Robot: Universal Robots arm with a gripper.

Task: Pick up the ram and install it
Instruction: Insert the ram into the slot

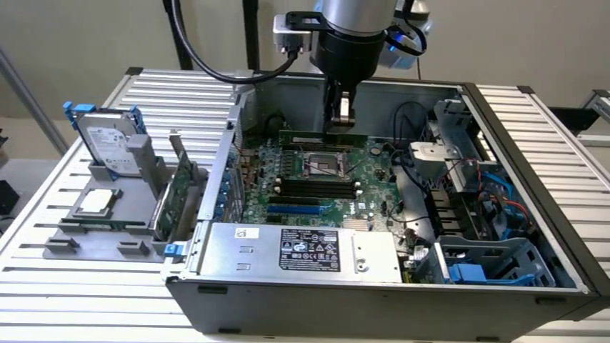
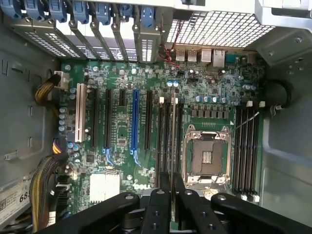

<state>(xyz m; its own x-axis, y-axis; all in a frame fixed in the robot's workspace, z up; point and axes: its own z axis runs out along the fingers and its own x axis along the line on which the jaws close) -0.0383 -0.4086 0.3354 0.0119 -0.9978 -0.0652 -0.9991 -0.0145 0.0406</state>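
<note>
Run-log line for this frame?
gripper jaws shut on ram | over memory slots beside CPU socket | inside PC case | seated: cannot tell

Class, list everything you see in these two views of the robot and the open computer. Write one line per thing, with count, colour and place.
table: 1, pale slatted metal, under everything
case: 1, grey, open, on the table
motherboard: 1, green, inside the case
CPU socket: 1, silver, on the motherboard
power supply: 1, silver, at the case's near edge
holder: 1, grey, exterior view's left
hard drive: 1, silver, upright in the holder
expansion card: 1, green, upright in the holder
ram: 1, green, at the motherboard's far side
gripper: 1, black, shut on the ram
arm: 1, silver and black, above the case
</note>
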